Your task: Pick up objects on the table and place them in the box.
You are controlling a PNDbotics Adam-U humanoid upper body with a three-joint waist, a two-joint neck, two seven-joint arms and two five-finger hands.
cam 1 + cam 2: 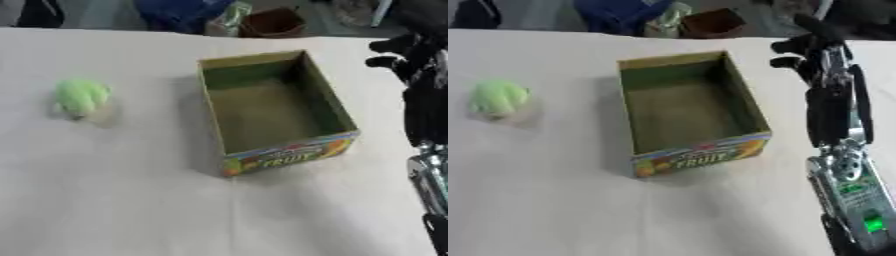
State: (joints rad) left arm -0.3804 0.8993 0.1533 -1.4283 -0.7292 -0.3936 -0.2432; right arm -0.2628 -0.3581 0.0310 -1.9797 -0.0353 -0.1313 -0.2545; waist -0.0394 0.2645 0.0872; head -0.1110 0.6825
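Note:
An open cardboard box (284, 152) with a colourful "FRUIT" front stands mid-table, and its greenish inside shows nothing in it. A soft, light green object (81, 96) lies on the white table (114, 195) well to the box's left. My right hand (814, 49) hovers beside the box's far right corner, outside its wall. Its dark fingers point left, relaxed, with nothing in them. The black and silver forearm (843, 165) runs down the right edge. My left hand shows in neither view.
Past the table's far edge stand a blue item (184, 12), a brown pot (273, 22) and a dark shape at the top left corner. White tabletop stretches in front of the box and between it and the green object.

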